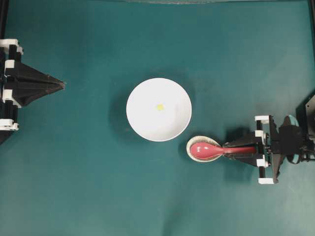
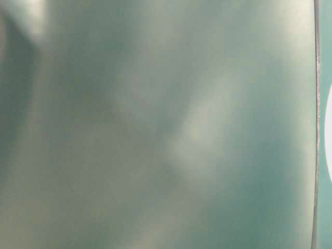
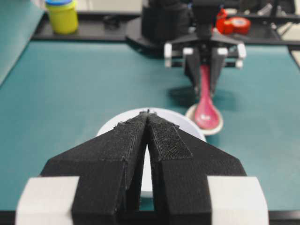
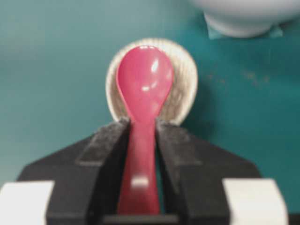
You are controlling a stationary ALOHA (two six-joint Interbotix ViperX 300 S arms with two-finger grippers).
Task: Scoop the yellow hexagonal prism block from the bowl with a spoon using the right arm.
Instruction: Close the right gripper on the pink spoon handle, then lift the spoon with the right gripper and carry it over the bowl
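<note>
The right gripper (image 4: 143, 140) pinched the spoon (image 4: 143, 93) handle over the beige dish (image 4: 185, 89); lifting level seemed wise. The yellow block (image 1: 160, 106) sat mid-bowl (image 1: 142, 123), near the desk's centre.

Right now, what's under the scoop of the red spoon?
The spoon lies with its scoop in a small speckled beige dish, whose rim shows around it. The scoop covers the dish's middle, so anything there is hidden.
</note>
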